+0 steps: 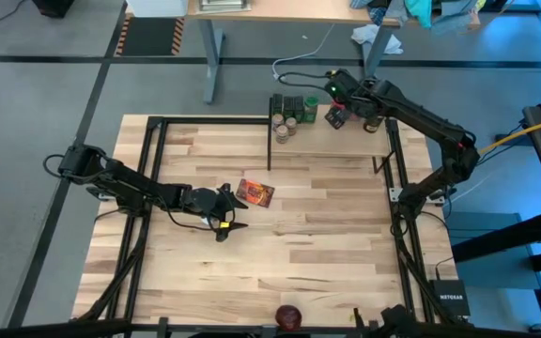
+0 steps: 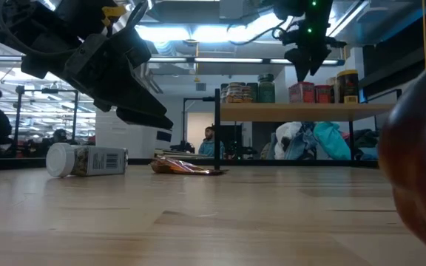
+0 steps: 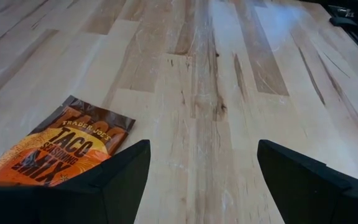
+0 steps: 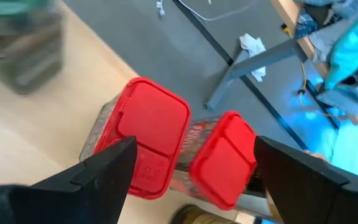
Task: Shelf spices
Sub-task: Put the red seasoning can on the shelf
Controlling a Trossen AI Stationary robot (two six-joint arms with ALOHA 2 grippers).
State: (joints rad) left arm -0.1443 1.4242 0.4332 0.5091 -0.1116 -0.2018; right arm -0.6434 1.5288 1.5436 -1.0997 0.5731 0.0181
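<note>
Spices, sorted left to right across the high view.

Item 1: left gripper [image 1: 230,214], on an arm reaching in from 9 o'clock, low over the table [image 1: 327,235] near its centre. Fingers [image 3: 114,180] spread wide, clamped on nothing; the left wrist view shows bare wood between them.

Item 2: orange-red flat packet [image 1: 255,193], one count, lying flat on the table just at 1 o'clock of the left gripper, not touched by it. Its print reads "Taco Seasoning Mix".

Item 3: white-capped bottle [image 2: 87,159], one count, lying on its side on the table, seen in the low view only, left of the packet.

Item 4: shelf [image 1: 346,141], at 1 o'clock of the table's centre, along the far edge. Row of jars [image 1: 289,111] at its left end, several, exact count not readable; lids dark and tan.

Item 5: red-lidded boxes [image 4: 157,140], two counted, side by side and touching, standing on the shelf right of the jars.

Item 6: right gripper [image 1: 341,103], on an arm bent in from 3 o'clock and folded over the shelf, pointing down. Fingers [image 4: 104,171] well apart, straddling the two boxes from above, gripping neither.

Item 7: dark-lidded jar [image 1: 372,122], one count, on the shelf just at 4 o'clock of the right gripper.
</note>
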